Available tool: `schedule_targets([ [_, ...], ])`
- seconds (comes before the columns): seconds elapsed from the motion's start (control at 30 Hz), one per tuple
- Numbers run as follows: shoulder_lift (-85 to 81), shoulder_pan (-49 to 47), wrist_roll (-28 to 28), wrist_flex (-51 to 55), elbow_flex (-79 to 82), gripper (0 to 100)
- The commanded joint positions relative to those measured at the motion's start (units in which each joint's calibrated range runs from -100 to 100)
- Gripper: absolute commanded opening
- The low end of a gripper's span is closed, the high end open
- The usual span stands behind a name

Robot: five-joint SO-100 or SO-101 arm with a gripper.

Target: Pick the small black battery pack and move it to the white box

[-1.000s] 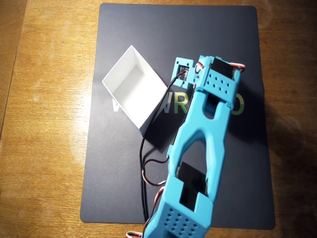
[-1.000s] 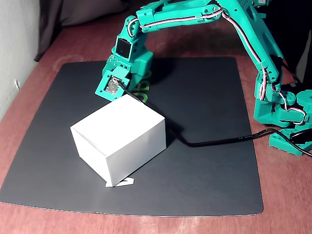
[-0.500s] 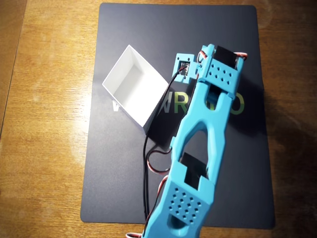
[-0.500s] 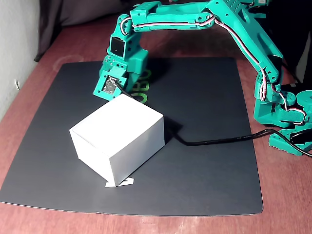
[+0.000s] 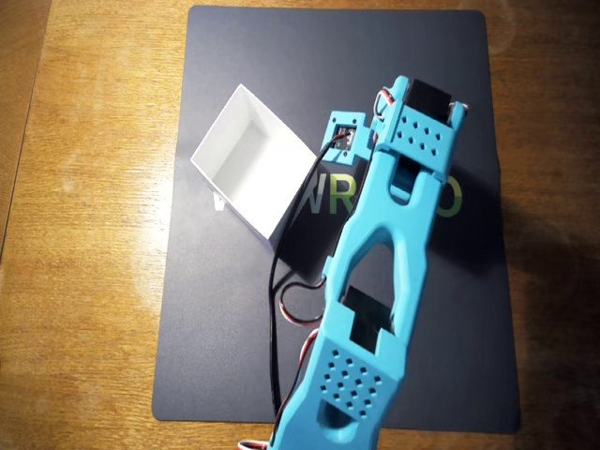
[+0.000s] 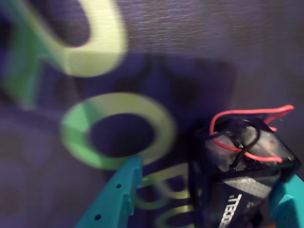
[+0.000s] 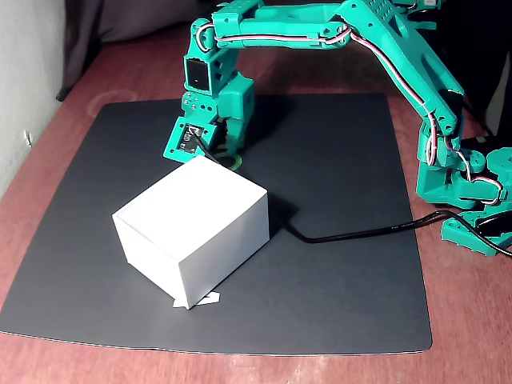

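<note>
Lower right of the wrist view: small black battery pack (image 6: 237,190) lying between the open teal fingers of the end effector (image 6: 204,199), so not yet clenched on the pack, red and black wires (image 6: 247,137) looping off its upper end. Looks to be down on the dark mat (image 6: 166,38) with its green lettering, though hard to say for sure through the blur. In the overhead view, end effector (image 5: 345,133) just right of the white box (image 5: 251,169), near its right corner; in the fixed view, tucked right behind the box (image 7: 192,228). Not over the opening yet. Biggest worry: clipping the thin box wall on the way across and shoving it along the surface (image 5: 94,187). Also that black cable (image 7: 360,232) draped against the box, could drag it. Loose wires might snag the rim on release, leaving the pack hanging half out.
</note>
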Motion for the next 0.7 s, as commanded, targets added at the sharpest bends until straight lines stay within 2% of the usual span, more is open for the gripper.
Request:
schedule_targets([
  [0.0, 0.15, 0.79, -0.43, 6.11, -0.16, 29],
  [0.4, 0.41, 1.03, -1.78, 17.77, 0.84, 29],
  [0.67, 0.41, 1.73, -4.83, 15.84, 0.75, 29],
])
